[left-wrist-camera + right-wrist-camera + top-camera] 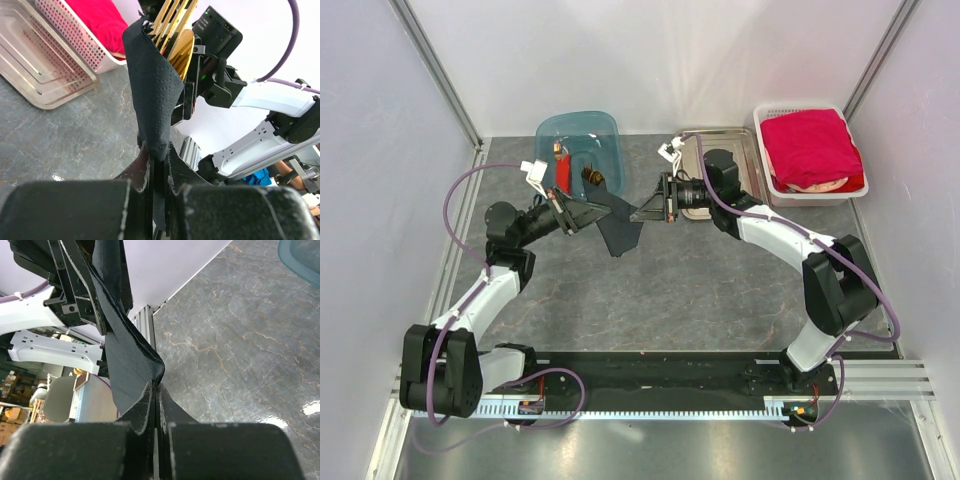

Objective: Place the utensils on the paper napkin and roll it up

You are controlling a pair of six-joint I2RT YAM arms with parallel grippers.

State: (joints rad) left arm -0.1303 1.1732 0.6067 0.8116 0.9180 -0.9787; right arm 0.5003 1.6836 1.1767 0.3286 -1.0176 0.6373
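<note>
Both tools are clamped on the paper napkin [620,230], which is held off the surface [700,290] at the centre of the top view. The left tool [157,159] pinches one folded edge and the right tool [155,390] the other, with the gold utensils [176,37] standing inside the fold, tips showing at top centre of the left wrist view. Judgement: the wrap is loose, so turn it evenly around the utensils without pulling the tools apart, or the thin paper may tear and the pieces slip out.
</note>
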